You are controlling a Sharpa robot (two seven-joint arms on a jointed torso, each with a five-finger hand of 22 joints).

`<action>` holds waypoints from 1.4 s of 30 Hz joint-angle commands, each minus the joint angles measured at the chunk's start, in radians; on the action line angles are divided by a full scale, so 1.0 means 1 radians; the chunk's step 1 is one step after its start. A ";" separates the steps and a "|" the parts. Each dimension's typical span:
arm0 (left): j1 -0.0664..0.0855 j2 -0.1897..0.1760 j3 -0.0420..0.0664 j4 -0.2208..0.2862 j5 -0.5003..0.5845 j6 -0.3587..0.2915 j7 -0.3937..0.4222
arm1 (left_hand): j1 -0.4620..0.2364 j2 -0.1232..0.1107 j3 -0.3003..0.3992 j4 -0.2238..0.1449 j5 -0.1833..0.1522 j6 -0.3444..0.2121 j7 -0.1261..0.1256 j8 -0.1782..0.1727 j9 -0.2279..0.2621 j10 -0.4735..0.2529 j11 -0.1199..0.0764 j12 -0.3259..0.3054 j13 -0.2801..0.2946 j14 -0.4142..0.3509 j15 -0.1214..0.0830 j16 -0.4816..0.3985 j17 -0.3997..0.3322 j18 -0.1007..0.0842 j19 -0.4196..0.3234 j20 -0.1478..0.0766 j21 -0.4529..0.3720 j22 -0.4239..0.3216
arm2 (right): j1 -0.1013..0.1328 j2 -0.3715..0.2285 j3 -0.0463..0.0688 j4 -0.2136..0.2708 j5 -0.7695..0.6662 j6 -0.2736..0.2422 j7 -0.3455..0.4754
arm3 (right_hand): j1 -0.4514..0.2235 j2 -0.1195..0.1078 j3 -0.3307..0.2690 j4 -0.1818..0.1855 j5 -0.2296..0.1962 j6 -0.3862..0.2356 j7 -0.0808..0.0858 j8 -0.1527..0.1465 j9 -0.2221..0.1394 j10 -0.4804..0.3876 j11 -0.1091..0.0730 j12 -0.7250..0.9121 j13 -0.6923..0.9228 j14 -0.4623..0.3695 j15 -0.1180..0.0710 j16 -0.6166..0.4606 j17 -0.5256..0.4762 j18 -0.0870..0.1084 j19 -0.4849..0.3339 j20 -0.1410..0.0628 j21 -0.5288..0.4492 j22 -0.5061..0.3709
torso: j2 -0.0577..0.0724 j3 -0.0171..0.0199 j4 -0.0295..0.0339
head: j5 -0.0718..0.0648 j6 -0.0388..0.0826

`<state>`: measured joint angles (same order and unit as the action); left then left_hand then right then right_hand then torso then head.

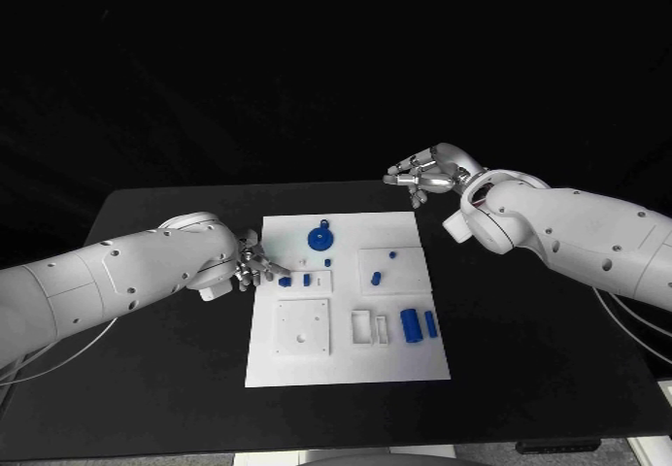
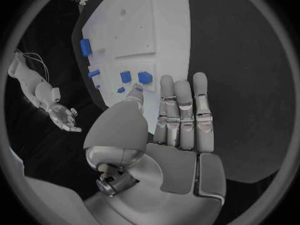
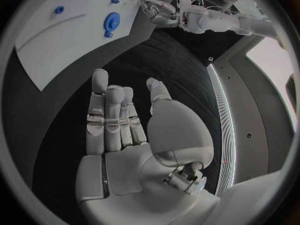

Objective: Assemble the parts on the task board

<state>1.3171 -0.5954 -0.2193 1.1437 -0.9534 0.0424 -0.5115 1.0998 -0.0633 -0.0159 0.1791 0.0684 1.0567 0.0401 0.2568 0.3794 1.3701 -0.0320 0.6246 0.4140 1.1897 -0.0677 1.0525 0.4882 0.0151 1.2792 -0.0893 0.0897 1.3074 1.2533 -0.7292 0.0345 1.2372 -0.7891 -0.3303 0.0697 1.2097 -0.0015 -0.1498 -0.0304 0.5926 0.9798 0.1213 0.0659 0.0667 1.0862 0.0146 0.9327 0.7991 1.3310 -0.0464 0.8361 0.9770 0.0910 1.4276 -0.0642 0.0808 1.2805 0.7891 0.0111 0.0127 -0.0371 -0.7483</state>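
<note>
The white task board lies mid-table. On it are a round blue part, a thick blue cylinder with a thinner one beside it, and two small blue blocks near the left edge. My left hand is at the board's left edge, beside those blocks. Its fingers are straight and hold nothing. My right hand hangs beyond the board's far right corner. It too is empty, with extended fingers; the round blue part lies ahead of it.
Small blue pegs sit on a raised white square at the board's right. A white plate with holes and white slotted blocks occupy the near half. Black table surrounds the board.
</note>
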 commanded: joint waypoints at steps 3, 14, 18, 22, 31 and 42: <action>-0.001 -0.004 0.001 0.010 0.006 0.037 -0.004 | -0.002 -0.003 -0.004 -0.003 0.002 -0.001 0.004 0.000 -0.013 -0.002 -0.003 0.003 -0.001 -0.006 -0.003 0.005 0.000 -0.008 0.000 -0.001 -0.005 0.018 | -0.001 -0.001 0.000 0.002 -0.001 0.009 0.006 | -0.008 0.000 0.001 0.006 0.004 -0.008 0.002 -0.003 -0.001 -0.003 0.005 0.002 0.000 -0.004 0.001 0.003 -0.001 -0.001 0.000 0.001 -0.006 -0.002 | 0.001 -0.0011 -0.0001 | 0.003 0.002; -0.001 -0.007 0.001 0.018 0.011 0.068 -0.003 | -0.002 -0.003 0.000 0.002 -0.004 0.001 0.007 -0.010 -0.050 -0.002 -0.001 0.002 -0.002 -0.007 -0.002 0.003 0.000 -0.007 -0.001 0.001 -0.005 0.019 | -0.001 -0.001 0.000 0.001 -0.001 0.010 0.005 | -0.008 0.000 0.001 0.006 0.004 -0.008 0.002 -0.003 -0.001 -0.003 0.005 0.002 0.000 -0.004 0.001 0.003 -0.001 -0.001 0.000 0.001 -0.006 -0.002 | 0.001 -0.0007 -0.0004 | 0.006 0.000; -0.001 -0.003 0.001 0.019 0.024 0.067 0.003 | -0.001 0.026 -0.019 -0.027 -0.002 0.005 0.008 -0.017 -0.068 -0.002 0.000 0.002 -0.002 -0.007 -0.001 0.004 0.001 -0.008 -0.002 0.001 -0.006 0.019 | -0.002 0.000 0.000 0.001 -0.001 0.010 0.005 | -0.008 0.000 0.001 0.006 0.004 -0.008 0.002 -0.003 -0.001 -0.003 0.005 0.002 0.000 -0.004 0.001 0.003 -0.001 -0.001 0.000 0.001 -0.006 -0.002 | 0.001 0.0001 -0.0008 | 0.007 0.000; -0.002 0.000 0.001 0.020 0.030 0.067 0.007 | 0.002 0.040 -0.030 -0.044 -0.001 0.006 0.009 -0.023 -0.082 -0.003 0.000 0.001 -0.002 -0.007 -0.001 0.004 0.000 -0.007 -0.002 0.002 -0.005 0.018 | -0.002 0.000 0.000 0.001 -0.001 0.011 0.006 | -0.008 0.000 0.001 0.006 0.004 -0.008 0.002 -0.003 -0.001 -0.003 0.005 0.002 0.000 -0.004 0.001 0.003 -0.001 -0.001 0.000 0.001 -0.006 -0.002 | 0.001 0.0001 -0.0015 | 0.008 -0.001; -0.002 0.009 0.001 0.014 0.034 0.076 0.010 | 0.057 0.124 -0.052 -0.105 0.016 0.006 0.012 -0.026 -0.098 -0.003 0.001 0.002 -0.002 -0.008 -0.001 0.004 0.000 -0.007 -0.003 0.001 -0.005 0.019 | -0.002 -0.001 0.000 0.001 -0.001 0.011 0.005 | -0.008 0.000 0.001 0.006 0.004 -0.008 0.002 -0.003 -0.001 -0.003 0.005 0.002 0.000 -0.004 0.001 0.003 -0.001 -0.001 0.000 0.001 -0.006 -0.002 | 0.001 0.0010 -0.0017 | 0.006 -0.002; -0.002 0.019 0.000 0.008 0.034 0.098 0.014 | 0.154 0.197 -0.040 -0.183 0.036 0.023 0.007 -0.043 -0.149 -0.004 -0.002 0.003 -0.001 -0.009 -0.002 0.005 0.002 -0.008 -0.005 0.000 -0.002 0.020 | -0.003 0.000 0.000 0.001 -0.001 0.011 0.005 | -0.008 0.000 0.001 0.006 0.004 -0.008 0.002 -0.003 -0.001 -0.003 0.005 0.002 0.000 -0.004 0.001 0.003 -0.001 -0.001 0.000 0.001 -0.006 -0.002 | 0.001 0.0008 -0.0015 | 0.003 -0.004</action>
<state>1.3216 -0.5818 -0.2154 1.1501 -0.9273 0.1095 -0.5066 1.2410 0.1278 -0.0565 0.0030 0.1011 1.0754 0.0482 0.2182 0.2284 1.3701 -0.0320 0.6245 0.4133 1.1861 -0.0714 1.0524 0.4892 0.0151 1.2792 -0.0893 0.0898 1.3078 1.2515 -0.7298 0.0346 1.2371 -0.7888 -0.3301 0.0694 1.2097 -0.0015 -0.1498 -0.0304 0.5926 0.9776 0.1235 0.0659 0.0667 1.0862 0.0146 0.9327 0.7991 1.3310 -0.0464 0.8361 0.9770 0.0911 1.4276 -0.0641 0.0807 1.2806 0.7903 0.0117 0.0108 -0.0332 -0.7522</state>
